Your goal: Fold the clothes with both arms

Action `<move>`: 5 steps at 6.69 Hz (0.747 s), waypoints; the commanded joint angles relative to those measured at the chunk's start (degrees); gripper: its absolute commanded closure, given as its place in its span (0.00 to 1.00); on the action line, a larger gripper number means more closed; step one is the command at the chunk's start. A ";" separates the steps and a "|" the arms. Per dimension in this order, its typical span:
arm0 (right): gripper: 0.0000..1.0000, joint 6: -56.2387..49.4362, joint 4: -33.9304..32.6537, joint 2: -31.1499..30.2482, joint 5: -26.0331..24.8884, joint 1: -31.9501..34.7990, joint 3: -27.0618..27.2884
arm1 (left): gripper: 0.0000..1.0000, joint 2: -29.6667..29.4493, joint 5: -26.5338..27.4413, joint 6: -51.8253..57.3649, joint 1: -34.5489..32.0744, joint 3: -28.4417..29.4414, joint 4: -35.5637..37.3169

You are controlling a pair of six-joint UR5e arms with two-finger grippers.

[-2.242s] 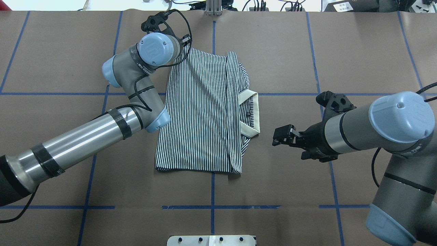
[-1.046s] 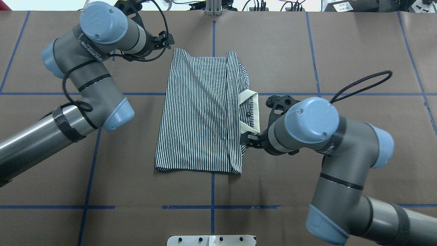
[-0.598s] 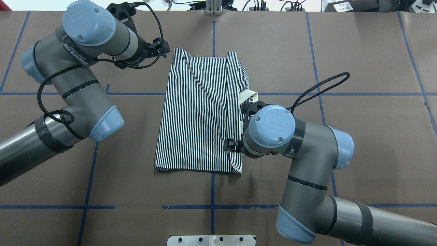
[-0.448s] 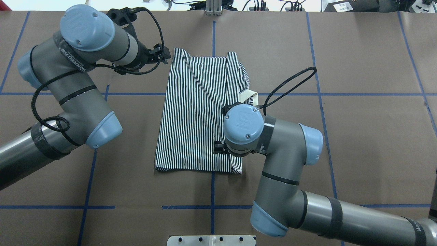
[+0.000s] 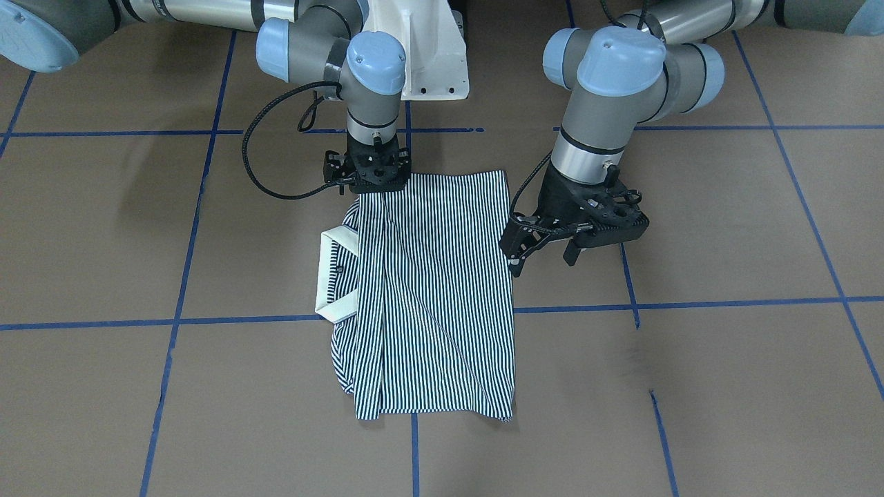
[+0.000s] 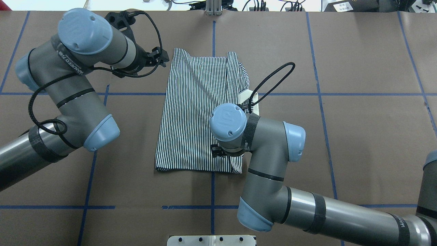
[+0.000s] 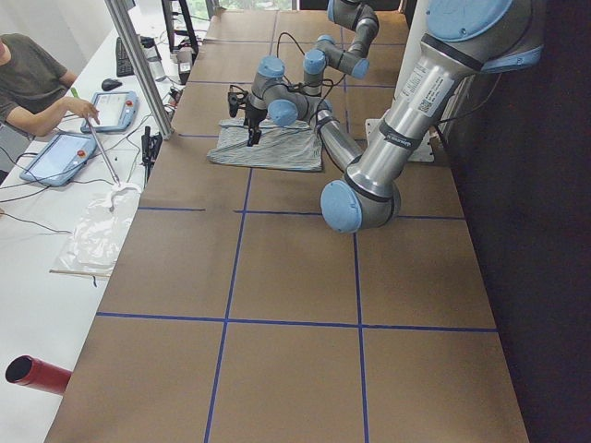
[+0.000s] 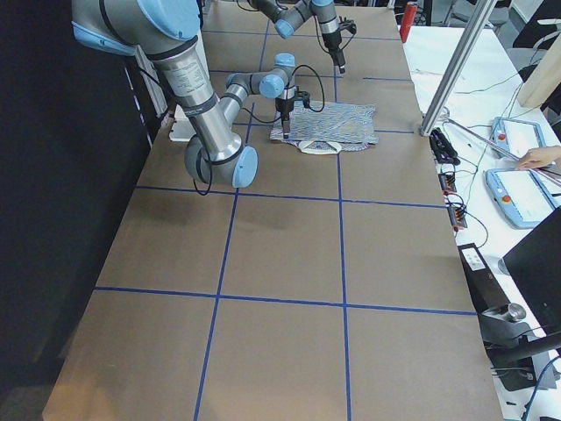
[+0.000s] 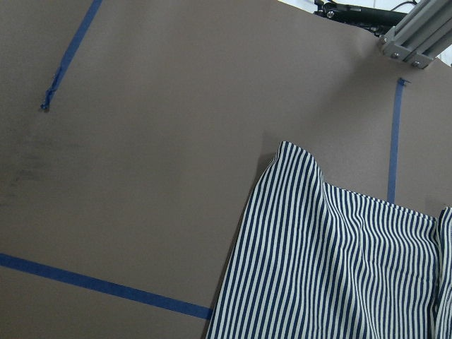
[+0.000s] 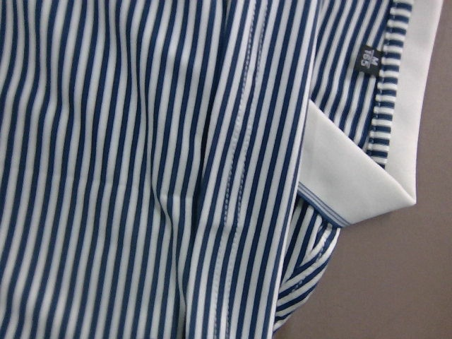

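Right gripper [image 5: 366, 181] points straight down onto the near edge of the polo shirt [image 6: 194, 112], toward its right side. Its fingers do not show clearly, but they do not pinch the cloth. Left gripper [image 5: 544, 257] hangs raised beside the shirt's left edge, fingers spread, holding nothing. The shirt lies folded lengthwise at the middle of the brown table [image 6: 358, 136], cream collar [image 5: 331, 276] poking out on its right

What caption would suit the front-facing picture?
Folded striped polo shirt on a taped table: right arm at one corner, left arm beside the opposite edge.
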 commanded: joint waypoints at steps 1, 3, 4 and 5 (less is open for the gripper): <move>0.00 -0.94 -0.41 0.01 0.12 -0.22 -1.14 | 0.00 0.29 -0.03 0.00 0.00 -0.03 -0.01; 0.00 -0.94 -2.07 0.01 0.12 -0.22 -1.14 | 0.00 0.38 -0.03 -0.09 0.09 -0.03 -0.19; 0.00 -1.03 -2.17 -0.43 0.12 -0.22 -1.14 | 0.00 0.38 -0.12 -0.09 0.35 -0.11 -0.19; 0.00 -1.03 -3.30 -0.61 0.21 -0.22 -1.14 | 0.00 0.38 -0.12 -0.17 0.35 -0.20 -0.27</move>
